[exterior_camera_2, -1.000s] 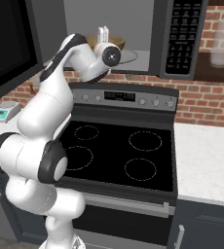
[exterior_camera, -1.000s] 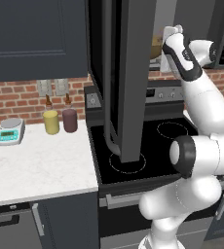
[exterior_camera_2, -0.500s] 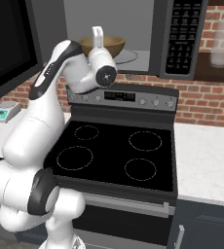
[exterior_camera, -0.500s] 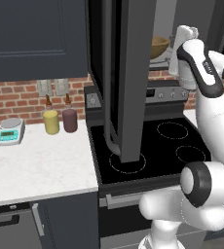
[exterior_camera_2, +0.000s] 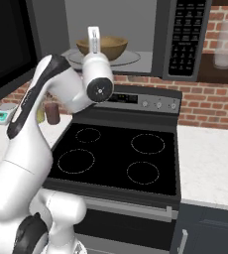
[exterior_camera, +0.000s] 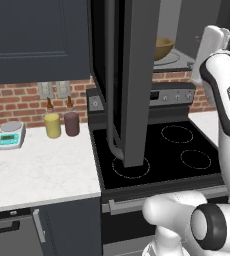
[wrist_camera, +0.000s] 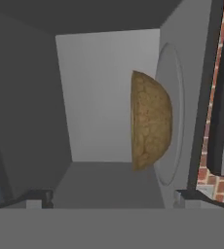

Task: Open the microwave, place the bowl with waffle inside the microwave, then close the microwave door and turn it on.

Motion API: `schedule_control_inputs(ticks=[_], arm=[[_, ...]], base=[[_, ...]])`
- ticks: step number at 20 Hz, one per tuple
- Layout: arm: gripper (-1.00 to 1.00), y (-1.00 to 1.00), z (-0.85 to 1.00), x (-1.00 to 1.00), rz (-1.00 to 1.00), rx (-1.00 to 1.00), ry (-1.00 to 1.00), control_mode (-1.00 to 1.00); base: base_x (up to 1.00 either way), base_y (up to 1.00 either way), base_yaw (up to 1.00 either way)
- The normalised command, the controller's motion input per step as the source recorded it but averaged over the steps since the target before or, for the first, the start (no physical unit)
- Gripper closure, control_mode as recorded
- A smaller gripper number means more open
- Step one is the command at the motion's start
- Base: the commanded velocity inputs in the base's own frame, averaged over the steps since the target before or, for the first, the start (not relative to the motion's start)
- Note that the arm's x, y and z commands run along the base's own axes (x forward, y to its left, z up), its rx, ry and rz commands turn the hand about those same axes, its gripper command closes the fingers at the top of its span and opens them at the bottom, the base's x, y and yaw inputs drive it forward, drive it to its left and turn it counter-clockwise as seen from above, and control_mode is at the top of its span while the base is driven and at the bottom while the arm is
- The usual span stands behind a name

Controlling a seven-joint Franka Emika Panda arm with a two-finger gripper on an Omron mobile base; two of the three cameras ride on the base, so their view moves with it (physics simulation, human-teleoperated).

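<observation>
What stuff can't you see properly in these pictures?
- The waffle: the bowl shows only its outside and rim in every view, so what lies in it is hidden.
- The bowl in the left base view: partly covered by the open microwave door.
- The microwave buttons: too small to read in the right base view.
- The gripper in the hand view: just the fingertips show, spread wide, empty.

arm: white, rises from lower left of the right base view, elbow bent high, forearm reaching toward upper centre
gripper [wrist_camera: 114,197]: jaws spread wide, empty, fingertips [wrist_camera: 36,198] at bottom corners of hand view
</observation>
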Motion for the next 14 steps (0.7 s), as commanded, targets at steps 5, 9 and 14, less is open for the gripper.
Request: schedule_control_inputs(ticks=[5,9,14], arm=[[-1.00,-0.05,0.35,-1.00,0.00,0.00,0.25,-1.00],[-1.00,0.00,0.06,-1.00,0.00,0.00,0.34,-1.00],[-1.00,0.02,-0.22,-1.00,-0.07,0.00,0.06,-1.00]], base=[[0.00,0.00,0.00],[0.00,0.00,0.00],[0.00,0.00,0.00]])
